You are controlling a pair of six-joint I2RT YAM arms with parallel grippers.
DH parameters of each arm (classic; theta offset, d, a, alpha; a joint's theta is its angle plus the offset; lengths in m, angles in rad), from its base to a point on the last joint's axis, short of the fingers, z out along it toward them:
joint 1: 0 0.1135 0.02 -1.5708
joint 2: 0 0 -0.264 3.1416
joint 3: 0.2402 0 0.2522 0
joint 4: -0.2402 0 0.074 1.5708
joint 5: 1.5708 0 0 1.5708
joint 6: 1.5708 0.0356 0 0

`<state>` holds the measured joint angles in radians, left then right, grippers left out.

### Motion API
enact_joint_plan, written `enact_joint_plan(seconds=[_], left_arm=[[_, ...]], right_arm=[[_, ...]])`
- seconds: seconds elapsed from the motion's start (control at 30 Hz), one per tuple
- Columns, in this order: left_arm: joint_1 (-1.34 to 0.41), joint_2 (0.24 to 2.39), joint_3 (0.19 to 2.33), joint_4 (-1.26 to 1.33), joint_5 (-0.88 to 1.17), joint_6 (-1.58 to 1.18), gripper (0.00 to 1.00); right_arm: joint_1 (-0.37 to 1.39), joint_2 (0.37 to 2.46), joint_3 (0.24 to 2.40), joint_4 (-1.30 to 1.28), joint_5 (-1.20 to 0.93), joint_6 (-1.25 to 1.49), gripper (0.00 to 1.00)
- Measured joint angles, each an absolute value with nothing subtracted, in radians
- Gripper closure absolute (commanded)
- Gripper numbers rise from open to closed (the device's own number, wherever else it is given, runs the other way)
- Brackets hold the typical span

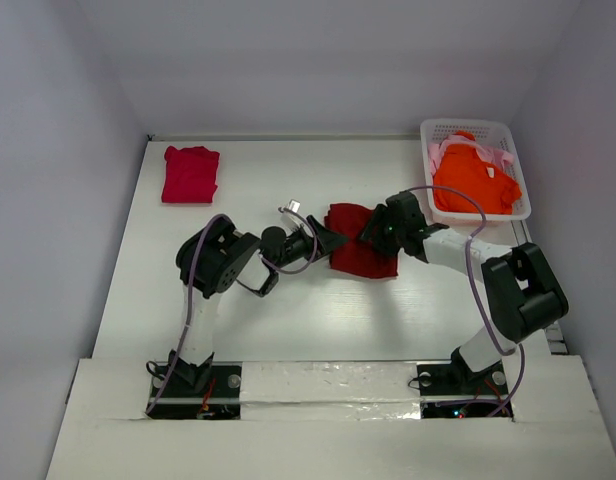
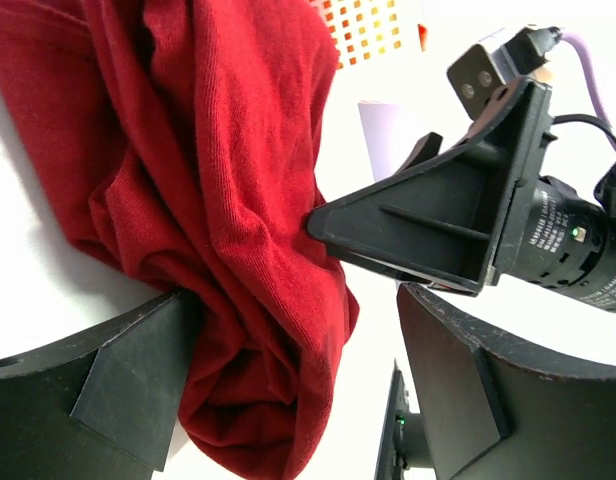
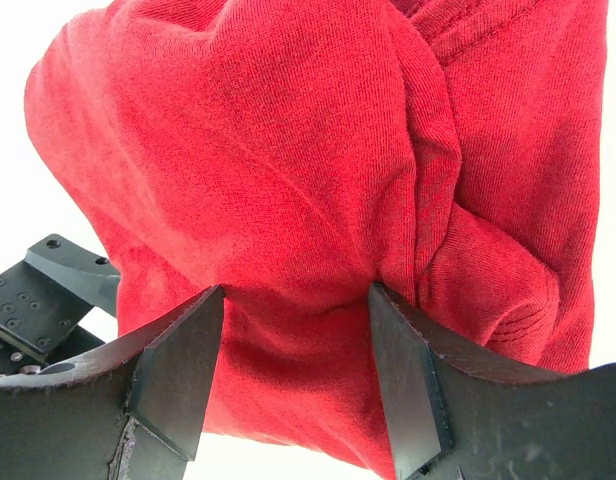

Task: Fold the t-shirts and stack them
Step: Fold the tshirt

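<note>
The large dark red t-shirt (image 1: 360,252) lies roughly folded in the middle of the table. My left gripper (image 1: 334,240) is at its left edge. In the left wrist view it is open (image 2: 288,385), with a bunch of the dark red cloth (image 2: 228,200) between the jaws, against the left finger (image 2: 118,390). My right gripper (image 1: 374,232) is over the shirt's middle. In its wrist view it is open (image 3: 293,350), straddling a bulge of the cloth (image 3: 288,170). A crimson-pink t-shirt (image 1: 190,173) lies folded at the far left.
A white lattice basket (image 1: 508,132) at the far right holds the bright orange t-shirt (image 1: 473,182) and the pale pink one (image 1: 485,151). The right gripper's finger (image 2: 418,225) shows close in the left wrist view. Both arms meet over the table's middle.
</note>
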<state>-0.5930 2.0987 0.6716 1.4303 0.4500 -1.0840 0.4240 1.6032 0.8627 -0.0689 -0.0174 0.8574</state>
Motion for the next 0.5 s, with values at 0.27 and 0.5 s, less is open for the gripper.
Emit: enact_joint_plan(seconds=[0.27,0.5], left_arm=[[-0.591,2.135,0.672,1.502,0.469,-1.106,0.25],[-0.594,2.096,0.731,1.316,0.463,-1.073,0.23]], right_arm=[[0.434,1.597,0.874,-0.106,0.011,0.858,0.35],[0.437,1.594,0.875,-0.115,0.02,0.861,0.35]])
